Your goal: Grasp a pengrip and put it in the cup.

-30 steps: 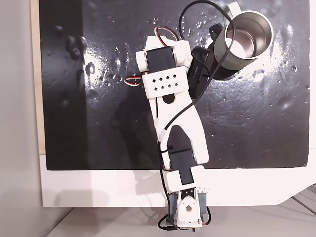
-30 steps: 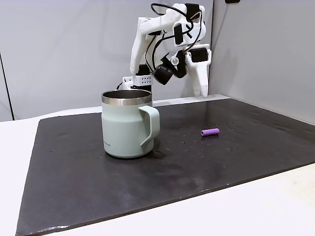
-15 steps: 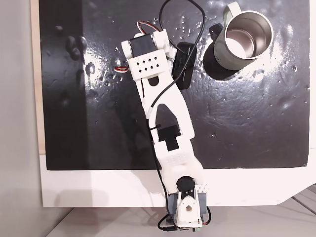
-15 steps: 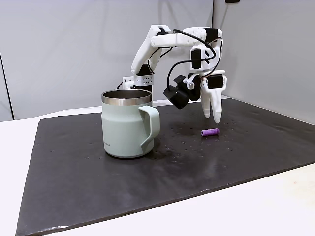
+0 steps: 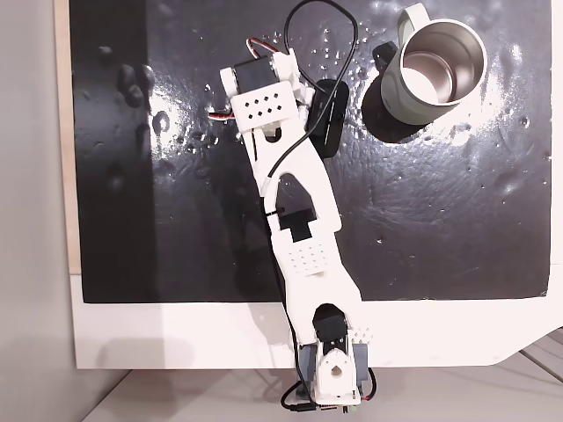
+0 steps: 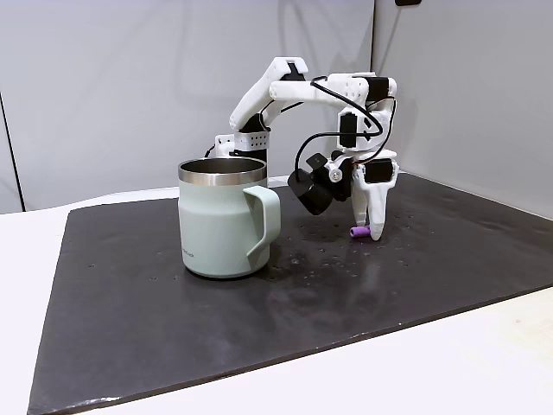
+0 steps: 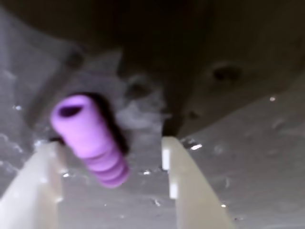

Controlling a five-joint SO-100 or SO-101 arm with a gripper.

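White plastic arm [image 5: 295,211] running up the centre of the frame, black servo blocks, perforated white plate near the top, looping black cable, red-white wires, cream tapered fingers [image 7: 190,191], black wrist camera [image 6: 311,188]

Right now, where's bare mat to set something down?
Free: the mat below the mug in the overhead-like fixed view, and the strip left of the arm. Crowded: around the pincer and purple grip.

Purple ribbed pengrip [image 7: 90,138], pale grey-green cup [image 6: 223,229] with shiny steel rim and inside, white arm [image 5: 295,229] with black cable, cream-white claw [image 7: 108,164], glossy black mat [image 5: 440,220] with bright reflections, white worktop [image 5: 176,338], plain grey wall [image 6: 104,86]
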